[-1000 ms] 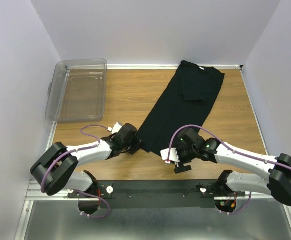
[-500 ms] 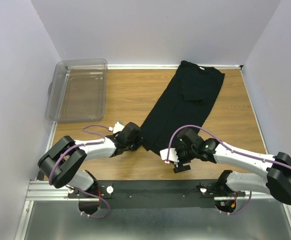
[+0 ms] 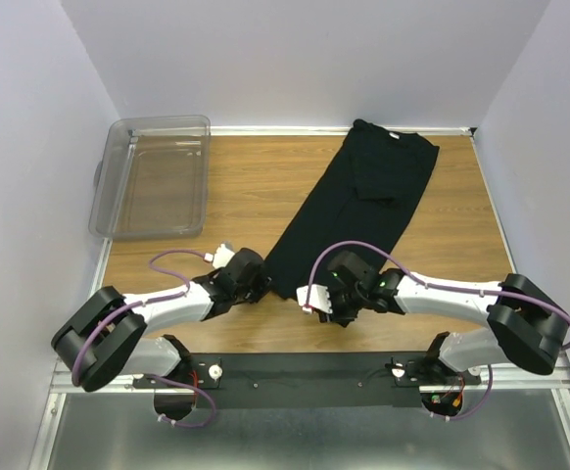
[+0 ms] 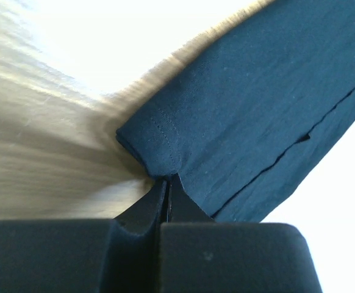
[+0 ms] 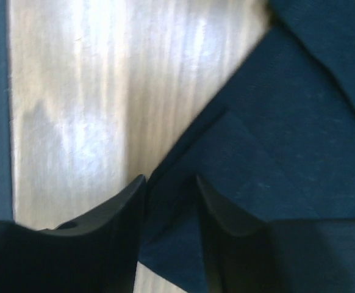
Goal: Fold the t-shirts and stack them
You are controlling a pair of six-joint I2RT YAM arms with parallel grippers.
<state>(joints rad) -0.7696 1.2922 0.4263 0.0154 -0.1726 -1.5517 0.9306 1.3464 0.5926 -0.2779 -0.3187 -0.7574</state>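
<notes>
One black t-shirt (image 3: pixel 363 191), folded into a long strip, lies diagonally on the wooden table (image 3: pixel 246 186), its collar at the far right. My left gripper (image 3: pixel 261 285) is at the strip's near-left hem corner. In the left wrist view the t-shirt (image 4: pixel 244 104) has that corner pinched in my left gripper (image 4: pixel 167 178), which is shut. My right gripper (image 3: pixel 329 299) is at the near-right end of the hem. In the right wrist view my right gripper (image 5: pixel 170 183) has its jaws apart, astride the folded edge of the t-shirt (image 5: pixel 287 122), with cloth in the gap.
A clear plastic bin (image 3: pixel 153 176) stands at the table's far left, next to the left wall. Bare wood (image 5: pixel 74 122) shows left of the right gripper. Walls close in the table on three sides.
My left gripper has shut on the hem corner. The right arm has moved slightly left and down onto the hem, and its jaws have narrowed around the cloth.
</notes>
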